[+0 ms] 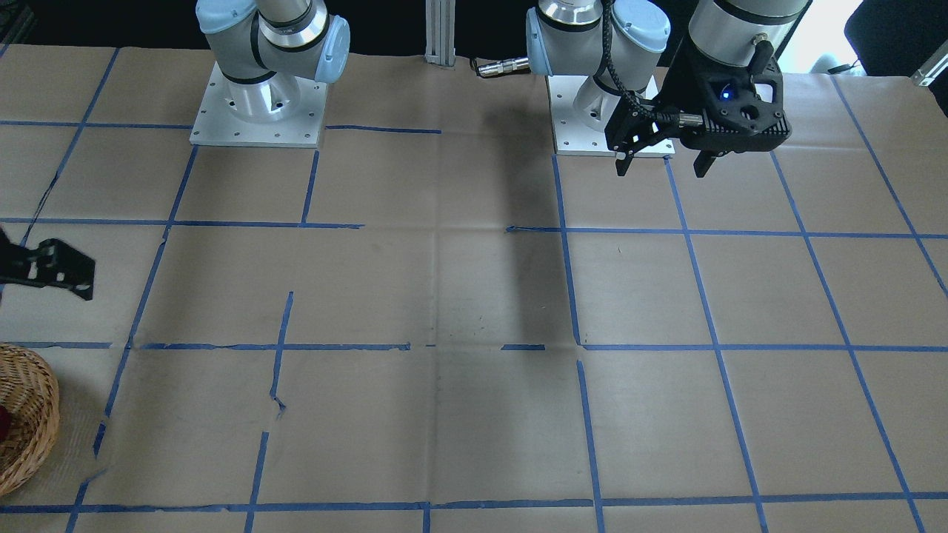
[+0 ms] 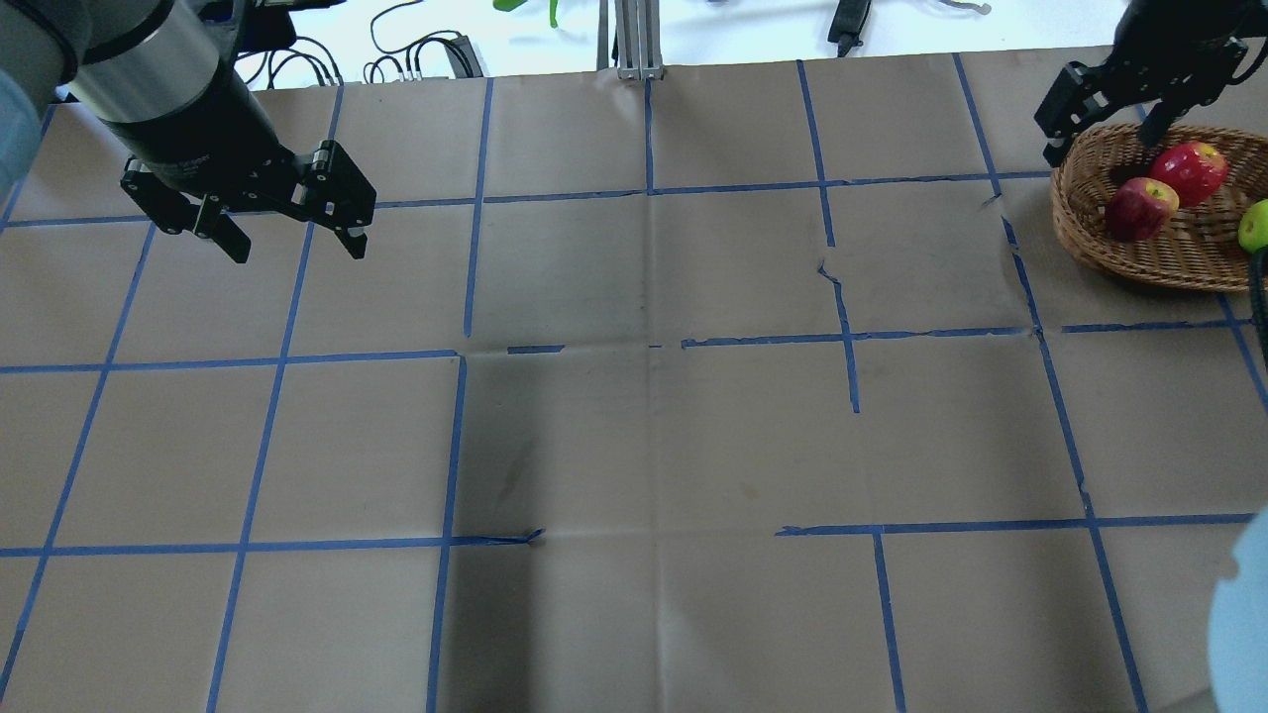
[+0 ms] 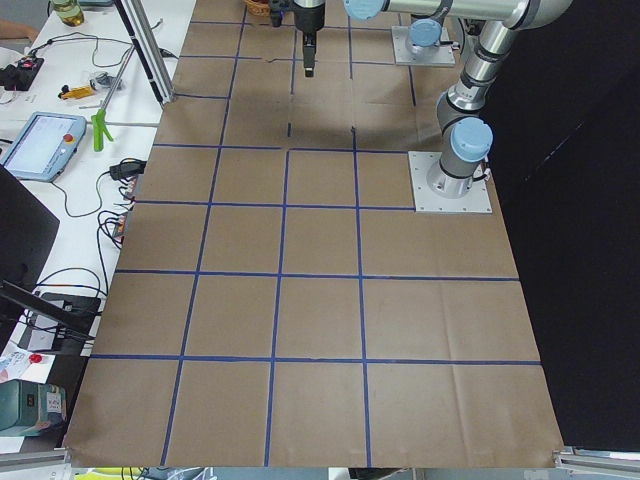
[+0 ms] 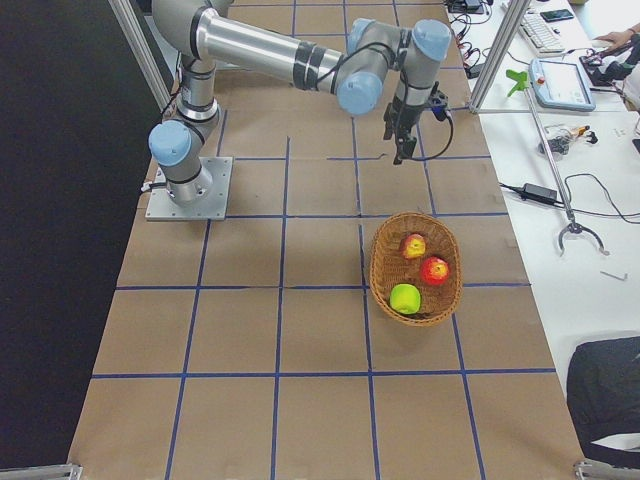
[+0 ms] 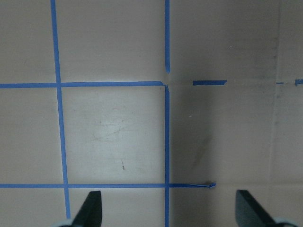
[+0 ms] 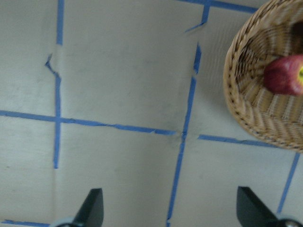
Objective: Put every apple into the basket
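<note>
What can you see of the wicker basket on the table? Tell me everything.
The wicker basket is round, shallow and light brown, tightly woven, with a thicker rim. It sits upright on the paper-covered table, at the robot's far right. Three apples lie inside it: a green apple, a red apple and a blushed red-and-yellow apple. Only the table and the apples touch it.

This is a robot laboratory. The table (image 2: 634, 446) is covered with brown paper and marked into squares with blue tape (image 2: 248, 545). Two industrial arms (image 4: 260, 45) are bolted to it on metal plates (image 1: 259, 118). Beside it stands a white bench (image 3: 80, 215) with cables (image 3: 85, 195) and a control tablet (image 3: 40, 143) (it has a red button).
</note>
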Controlling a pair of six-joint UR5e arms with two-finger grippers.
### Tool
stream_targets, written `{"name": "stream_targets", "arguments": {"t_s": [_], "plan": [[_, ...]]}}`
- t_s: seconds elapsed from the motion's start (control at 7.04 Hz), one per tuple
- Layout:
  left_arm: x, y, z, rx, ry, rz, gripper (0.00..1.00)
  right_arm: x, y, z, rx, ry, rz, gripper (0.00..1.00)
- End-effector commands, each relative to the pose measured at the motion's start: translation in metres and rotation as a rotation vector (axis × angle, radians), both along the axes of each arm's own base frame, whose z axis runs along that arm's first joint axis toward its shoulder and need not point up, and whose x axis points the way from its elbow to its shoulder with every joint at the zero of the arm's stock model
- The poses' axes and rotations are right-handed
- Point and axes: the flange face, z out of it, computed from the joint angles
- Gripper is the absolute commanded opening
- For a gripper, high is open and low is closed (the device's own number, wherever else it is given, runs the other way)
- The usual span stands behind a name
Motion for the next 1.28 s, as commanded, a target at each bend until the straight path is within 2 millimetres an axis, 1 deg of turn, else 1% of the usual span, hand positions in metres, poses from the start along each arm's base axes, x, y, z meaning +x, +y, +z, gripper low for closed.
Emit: {"name": "stream_targets", "arguments": {"t_s": [0.0,0.14,0.28,0.43,0.57,0.99,1.14], "plan": [[0.000,-0.005,-0.007,-0.024,0.001,0.001,0.99,0.101,0.067,0.045,-0.055,0.020,-0.165,0.99],[0.000,-0.005,-0.006,-0.026,0.001,0.003,0.99,0.144,0.087,0.046,-0.060,-0.006,-0.203,0.99],[0.000,-0.005,-0.004,-0.029,0.001,0.003,0.99,0.165,0.100,0.054,-0.078,-0.024,-0.242,0.99],[0.000,-0.006,-0.001,-0.033,0.001,0.003,0.99,0.168,0.103,0.055,-0.070,-0.062,-0.252,0.99],[0.001,-0.008,0.001,-0.033,-0.001,0.003,0.99,0.161,0.101,0.053,-0.076,-0.054,-0.259,0.98],[0.001,-0.008,0.001,-0.033,0.001,0.003,0.99,0.167,0.102,0.061,-0.096,-0.066,-0.242,1.00],[0.001,-0.008,0.001,-0.033,0.001,0.003,0.99,0.167,0.102,0.062,-0.096,-0.065,-0.242,1.00]]}}
